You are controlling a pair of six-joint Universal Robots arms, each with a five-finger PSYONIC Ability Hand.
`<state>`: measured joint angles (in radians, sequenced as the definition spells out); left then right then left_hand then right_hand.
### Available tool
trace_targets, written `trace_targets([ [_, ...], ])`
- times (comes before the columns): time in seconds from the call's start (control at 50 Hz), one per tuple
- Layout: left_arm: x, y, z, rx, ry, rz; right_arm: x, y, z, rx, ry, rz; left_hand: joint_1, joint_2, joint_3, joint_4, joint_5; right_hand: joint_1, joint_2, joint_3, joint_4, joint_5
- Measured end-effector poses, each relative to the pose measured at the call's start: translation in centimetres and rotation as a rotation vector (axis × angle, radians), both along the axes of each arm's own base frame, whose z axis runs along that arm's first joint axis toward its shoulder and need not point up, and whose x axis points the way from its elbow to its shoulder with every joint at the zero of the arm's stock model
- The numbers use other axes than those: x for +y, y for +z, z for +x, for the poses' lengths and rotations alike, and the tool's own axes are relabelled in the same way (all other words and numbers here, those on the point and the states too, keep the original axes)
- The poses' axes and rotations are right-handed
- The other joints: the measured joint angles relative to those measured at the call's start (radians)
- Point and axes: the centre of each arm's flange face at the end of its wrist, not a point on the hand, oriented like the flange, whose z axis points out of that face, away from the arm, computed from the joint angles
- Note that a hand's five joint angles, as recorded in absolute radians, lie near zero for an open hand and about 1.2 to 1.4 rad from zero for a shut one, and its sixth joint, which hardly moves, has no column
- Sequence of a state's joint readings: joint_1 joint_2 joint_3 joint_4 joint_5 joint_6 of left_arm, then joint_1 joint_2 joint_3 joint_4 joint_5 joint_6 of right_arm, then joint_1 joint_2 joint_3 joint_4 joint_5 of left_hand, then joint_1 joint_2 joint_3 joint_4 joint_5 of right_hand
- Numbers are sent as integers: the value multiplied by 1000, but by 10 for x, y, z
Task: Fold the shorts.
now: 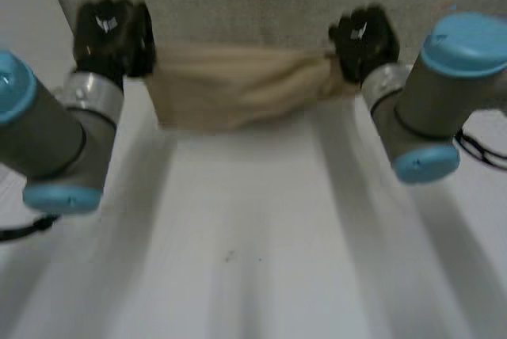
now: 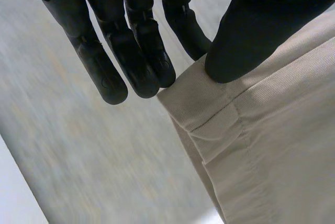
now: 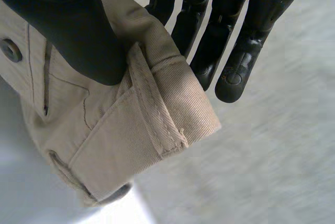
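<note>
Beige shorts are held stretched sideways and bunched over the far edge of the white worktop. One end, beside a belt loop, is pinched between the thumb and straight fingers of the left robot hand. The other end, near a metal button, is clamped the same way by the right robot hand, with the cloth folded over its fingers.

The left arm and right arm reach forward, hands well apart. The left hand pinches one end of the shorts between thumb and near-straight fingers. The right hand pinches the other end the same way.
</note>
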<state>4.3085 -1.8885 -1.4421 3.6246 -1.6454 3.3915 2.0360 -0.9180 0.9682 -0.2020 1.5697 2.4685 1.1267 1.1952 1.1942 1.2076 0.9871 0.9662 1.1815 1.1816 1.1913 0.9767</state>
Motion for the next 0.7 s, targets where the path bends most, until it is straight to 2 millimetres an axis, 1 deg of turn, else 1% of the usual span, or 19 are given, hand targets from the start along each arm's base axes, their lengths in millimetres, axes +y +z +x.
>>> trace_targets([
  [0.04,8,-23,2,-37,-3,88,7,-28,-1,50,7,95,0,0,0,0,0,0,0,0,0,0],
  [0.06,13,-37,4,-60,-5,143,9,-35,-1,62,9,117,0,0,0,0,0,0,0,0,0,0],
  [0.08,15,-41,4,-67,-6,162,12,-48,-2,83,12,154,0,0,0,0,0,0,0,0,0,0],
  [0.1,18,-50,5,-83,-7,200,14,-53,-2,92,13,169,0,0,0,0,0,0,0,0,0,0],
  [0.12,26,-68,8,-115,-10,279,19,-72,-4,125,16,226,0,0,0,0,0,0,0,0,0,0],
  [0.14,31,-78,9,-134,-12,324,20,-75,-5,132,16,238,0,0,0,0,0,0,0,0,0,0],
  [0.18,44,-98,12,-179,-21,423,28,-95,-10,174,17,314,0,0,0,0,0,0,0,0,0,0],
  [0.22,56,-112,14,-215,-31,495,35,-105,-15,201,16,366,0,0,0,0,0,0,0,0,0,0],
  [0.24,59,-114,15,-222,-34,508,37,-105,-16,206,16,377,0,0,0,0,0,0,0,0,0,0],
  [0.28,75,-117,17,-252,-50,557,48,-104,-23,233,14,432,0,0,0,0,0,0,0,1,0,0],
  [0.3,75,-117,17,-252,-50,557,48,-104,-23,233,14,432,0,0,0,0,0,0,0,1,0,0],
  [0.32,86,-114,19,-268,-60,578,57,-99,-28,252,15,473,0,0,0,0,0,0,0,4,0,0],
  [0.4,109,-102,26,-304,-72,606,80,-88,-39,297,28,572,0,0,0,0,0,0,0,6,0,0],
  [0.52,144,-94,41,-441,-91,657,116,-82,-55,401,86,753,0,0,0,0,0,0,0,9,0,0],
  [0.56,146,-94,42,-453,-93,661,119,-82,-56,410,90,765,0,0,0,0,0,0,0,9,0,0],
  [0.58,161,-95,46,-525,-116,680,133,-80,-64,466,120,828,0,0,0,0,0,0,0,9,0,0],
  [0.62,161,-95,46,-525,-116,680,133,-80,-64,466,120,828,0,0,0,0,0,0,0,9,0,0],
  [0.64,178,-97,48,-609,-156,690,149,-77,-74,530,155,883,0,0,0,0,0,0,0,9,0,0],
  [0.7,182,-99,45,-646,-182,674,153,-76,-77,549,172,877,-3,-23,-23,-28,-8,0,0,9,0,0],
])
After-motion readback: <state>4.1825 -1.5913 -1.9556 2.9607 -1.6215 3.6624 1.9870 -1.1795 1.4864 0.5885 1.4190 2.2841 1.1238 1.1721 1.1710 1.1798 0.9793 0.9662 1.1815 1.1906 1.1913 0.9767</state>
